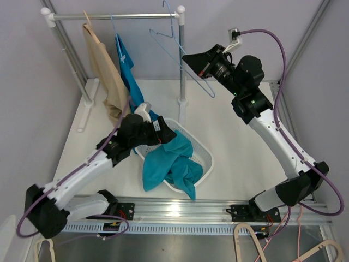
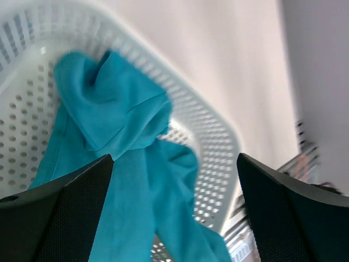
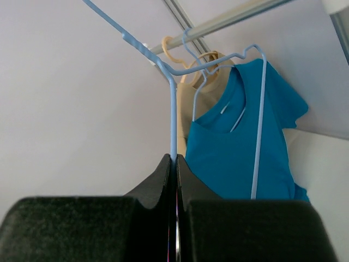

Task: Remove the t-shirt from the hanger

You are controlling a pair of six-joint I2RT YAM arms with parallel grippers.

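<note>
A teal t-shirt [image 1: 172, 164] lies crumpled in the white perforated basket [image 1: 206, 158], part of it draped over the front rim. My left gripper [image 1: 163, 134] hovers just above it, open, with nothing between its fingers. The left wrist view shows the shirt [image 2: 109, 125] below the wide-spread left gripper [image 2: 174, 159]. My right gripper [image 1: 188, 59] is raised near the rack's right post, shut on the wire of a bare light-blue hanger [image 3: 173, 109]. In the right wrist view the right gripper [image 3: 175, 159] pinches that wire.
A clothes rack rail [image 1: 114, 16] spans the back. On it hang another teal shirt [image 1: 126, 68] on a wire hanger and a beige garment [image 1: 103, 65]. The rack's right post [image 1: 181, 54] stands behind the basket. Grey walls enclose the table.
</note>
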